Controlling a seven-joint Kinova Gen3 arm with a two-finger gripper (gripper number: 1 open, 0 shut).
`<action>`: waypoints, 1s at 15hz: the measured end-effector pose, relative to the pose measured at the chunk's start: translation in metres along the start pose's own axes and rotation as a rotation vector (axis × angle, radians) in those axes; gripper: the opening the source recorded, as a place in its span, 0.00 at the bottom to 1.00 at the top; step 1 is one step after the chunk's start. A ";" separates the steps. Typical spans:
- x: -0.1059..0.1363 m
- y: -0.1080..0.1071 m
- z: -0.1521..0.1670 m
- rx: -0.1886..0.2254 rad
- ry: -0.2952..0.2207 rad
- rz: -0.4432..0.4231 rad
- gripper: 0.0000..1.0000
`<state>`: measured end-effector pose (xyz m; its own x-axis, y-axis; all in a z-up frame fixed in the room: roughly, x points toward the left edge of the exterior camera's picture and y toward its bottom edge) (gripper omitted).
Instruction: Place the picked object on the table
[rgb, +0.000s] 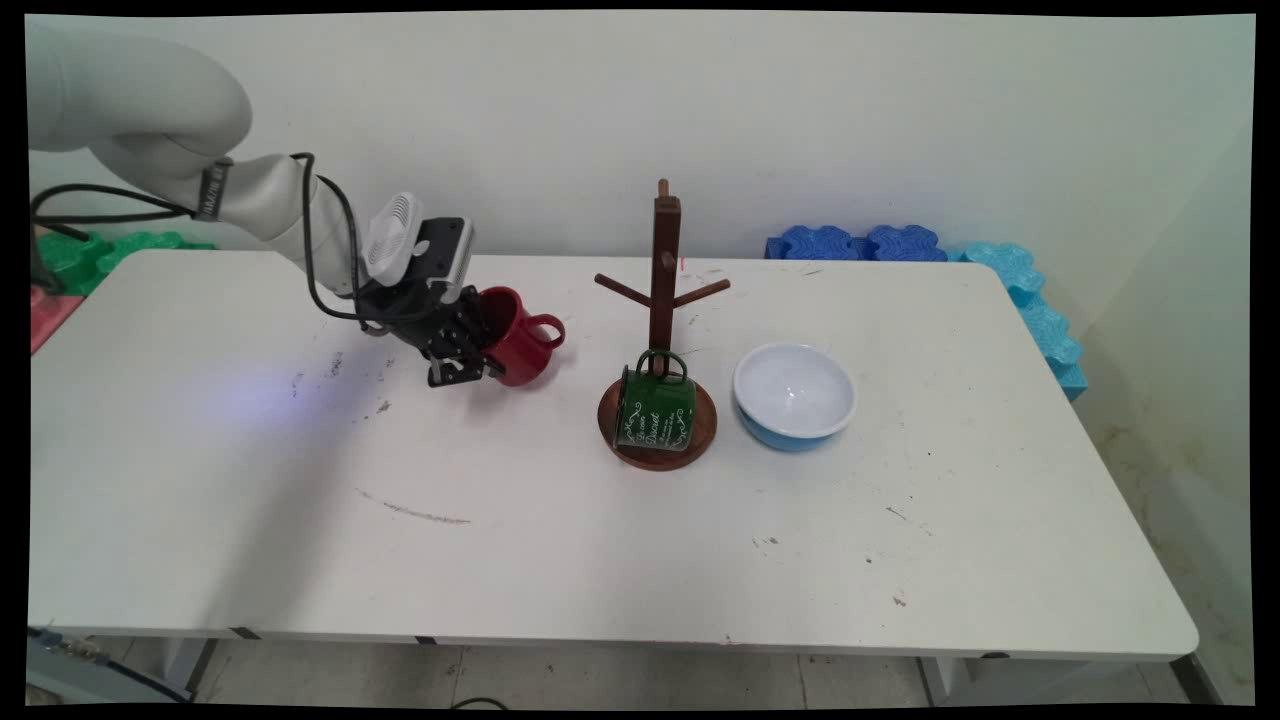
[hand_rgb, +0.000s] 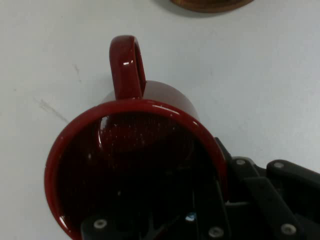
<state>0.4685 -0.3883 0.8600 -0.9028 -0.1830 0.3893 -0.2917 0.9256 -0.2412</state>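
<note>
Mugs number two on the white table (rgb: 600, 560), with one bowl and one wooden mug tree. Leftmost, left of the table's middle and toward its far edge, the black gripper (rgb: 478, 352) is clamped on the rim of the red mug (rgb: 520, 350), one finger inside and one outside its wall; the mug tilts, mouth toward the hand, handle pointing right. In the hand view the red mug (hand_rgb: 135, 165) shows a dark, empty inside, partly hidden by the black linkage of the gripper (hand_rgb: 210, 210). Near the table's centre stands the mug tree (rgb: 660, 300) on a round base; the green mug (rgb: 655, 410) hangs by its handle from a low peg, its white lettering too small to read. Just right sits the blue bowl (rgb: 795, 395), white within and empty.
</note>
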 end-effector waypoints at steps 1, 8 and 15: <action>0.001 -0.001 0.002 0.000 -0.005 0.001 0.00; 0.004 -0.005 0.016 -0.002 -0.031 -0.001 0.00; 0.006 -0.011 0.020 -0.003 -0.044 -0.005 0.00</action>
<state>0.4601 -0.4060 0.8467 -0.9143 -0.2017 0.3513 -0.2951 0.9257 -0.2367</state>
